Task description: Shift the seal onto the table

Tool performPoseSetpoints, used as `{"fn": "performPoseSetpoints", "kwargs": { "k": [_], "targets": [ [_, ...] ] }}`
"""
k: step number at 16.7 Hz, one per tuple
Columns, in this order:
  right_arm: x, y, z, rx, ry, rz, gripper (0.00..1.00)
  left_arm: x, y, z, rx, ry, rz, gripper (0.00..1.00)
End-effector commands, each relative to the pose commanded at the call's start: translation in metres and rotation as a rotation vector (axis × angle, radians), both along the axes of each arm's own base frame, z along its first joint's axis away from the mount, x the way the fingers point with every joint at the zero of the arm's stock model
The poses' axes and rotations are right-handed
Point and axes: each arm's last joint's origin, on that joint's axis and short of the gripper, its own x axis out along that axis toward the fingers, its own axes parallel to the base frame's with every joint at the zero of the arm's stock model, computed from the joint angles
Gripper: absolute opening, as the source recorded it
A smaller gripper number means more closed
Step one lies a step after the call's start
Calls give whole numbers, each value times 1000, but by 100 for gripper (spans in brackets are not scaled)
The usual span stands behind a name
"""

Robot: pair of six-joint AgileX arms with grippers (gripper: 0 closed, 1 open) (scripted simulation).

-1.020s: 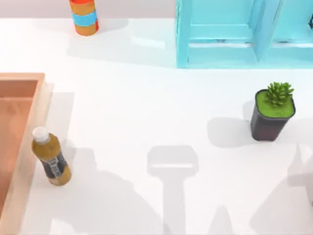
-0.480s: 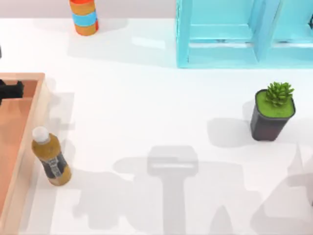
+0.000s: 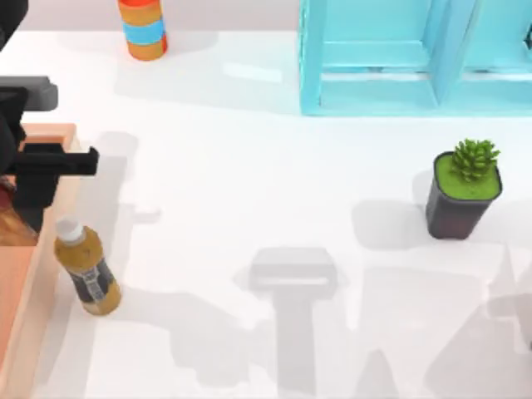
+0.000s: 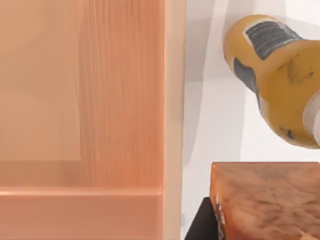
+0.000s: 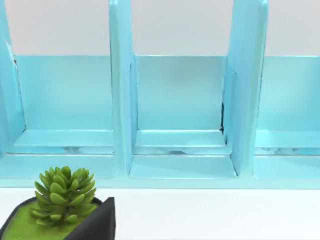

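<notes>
Left gripper (image 3: 33, 162) at 9 o'clock grasps the seal (image 4: 267, 200) over the tray rim (image 4: 172, 100) — carry it clear of the amber bottle (image 3: 87, 270), then lower onto the table (image 3: 249, 191).

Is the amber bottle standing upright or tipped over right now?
Upright: in the top view the amber bottle stands on the table, white cap uppermost, just outside the wooden tray rim.

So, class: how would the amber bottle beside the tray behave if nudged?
The bottle stands tall on a narrow base, so a sideways nudge would probably tip it. Its round body would then likely roll on the glossy table. The left claw hangs nearby, over the tray rim.
</notes>
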Motion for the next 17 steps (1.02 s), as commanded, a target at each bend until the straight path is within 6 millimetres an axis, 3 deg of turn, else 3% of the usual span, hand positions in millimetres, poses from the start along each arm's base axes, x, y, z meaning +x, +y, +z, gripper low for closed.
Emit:
{"fn": "performPoseSetpoints", "kwargs": {
  "k": [5, 7, 12, 14, 17],
  "targets": [
    [0, 0, 0, 0, 0, 0, 100, 0, 1, 1, -2, -1, 2, 0],
    [0, 0, 0, 0, 0, 0, 100, -1, -1, 12, -13, -36, 3, 0],
    [0, 0, 0, 0, 0, 0, 100, 20, -44, 35, -74, -151, -58, 0],
    [0, 0, 0, 0, 0, 0, 100, 33, -71, 22, -79, -139, -73, 0],
    [0, 0, 0, 0, 0, 0, 100, 56, -115, -29, -50, -69, -46, 0]
  ]
}}
